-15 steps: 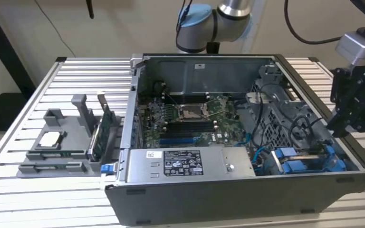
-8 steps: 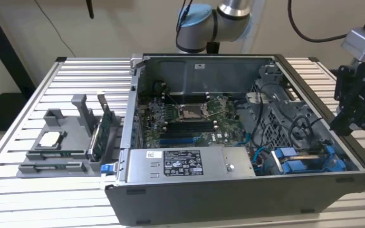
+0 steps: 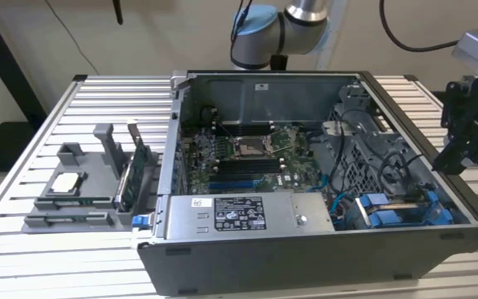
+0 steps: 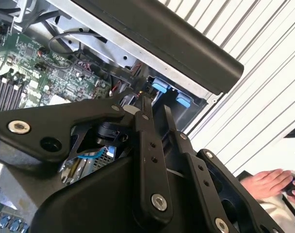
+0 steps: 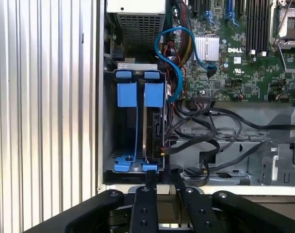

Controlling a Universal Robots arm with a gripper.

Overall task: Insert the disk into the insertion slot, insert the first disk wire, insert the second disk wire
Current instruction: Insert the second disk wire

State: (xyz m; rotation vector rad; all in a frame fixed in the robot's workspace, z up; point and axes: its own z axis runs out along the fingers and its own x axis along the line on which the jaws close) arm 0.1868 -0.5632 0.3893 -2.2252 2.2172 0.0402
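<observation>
In the first wrist view the gripper [image 5: 164, 177] is nearest. Its fingers stand a narrow gap apart and pinch nothing. Just beyond their tips the disk [image 5: 155, 131] stands on edge in its blue carrier, deep in the bay [image 5: 134, 68], so it looks seated. A second blue carrier [image 5: 127, 94] sits beside it. A blue cable [image 5: 157, 46] loops close to the disk's far end, and black wires [image 5: 205, 131] lie alongside. I cannot tell whether either is plugged in. The wire work seems to be the step in hand. Doing it well would mean keeping the fingers in line with the narrow bay, pressing any plug in square, and staying clear of the loose loops.

In the second wrist view the gripper [image 4: 155, 109] points at the case wall near two blue tabs [image 4: 159, 87]. A person's hand [image 4: 266, 182] rests well apart from it.

In the exterior view the arm [image 3: 297, 18] rises at upper centre. The gripper [image 3: 455, 163] hangs at the right edge, pointing straight down, just outside the case [image 3: 305, 261] and above the blue carriers [image 3: 388, 217] at lower right.
</observation>
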